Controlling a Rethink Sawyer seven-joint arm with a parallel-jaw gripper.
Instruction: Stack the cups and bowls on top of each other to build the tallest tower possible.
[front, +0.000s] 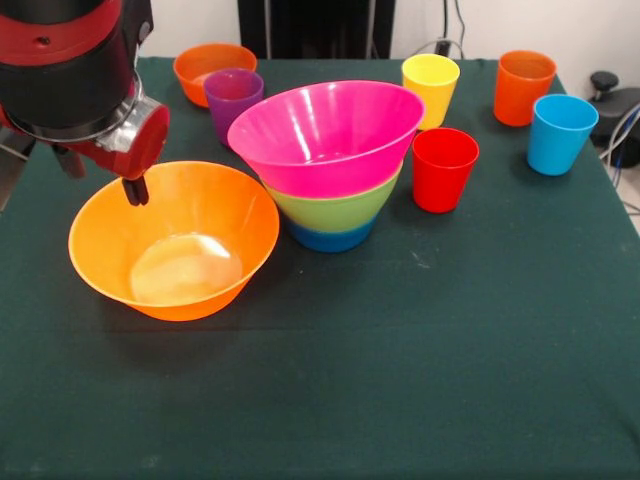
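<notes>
The robot's gripper (135, 190) hangs at the far rim of the big shiny orange plastic bowl (172, 242); two dark tips show, set apart, but nobody can tell if it touches the rim. Beside that bowl stands the tower (330, 165) (blue at the bottom, then green, then pink on top); the red cup (444, 169) sits just beside it.

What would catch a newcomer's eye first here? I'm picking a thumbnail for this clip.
The nested stack at the table's middle: pink bowl on green on blue. Next, the large orange bowl at front left, with the gripper at its far rim. Four bright cups stand behind and right of the stack.
</notes>
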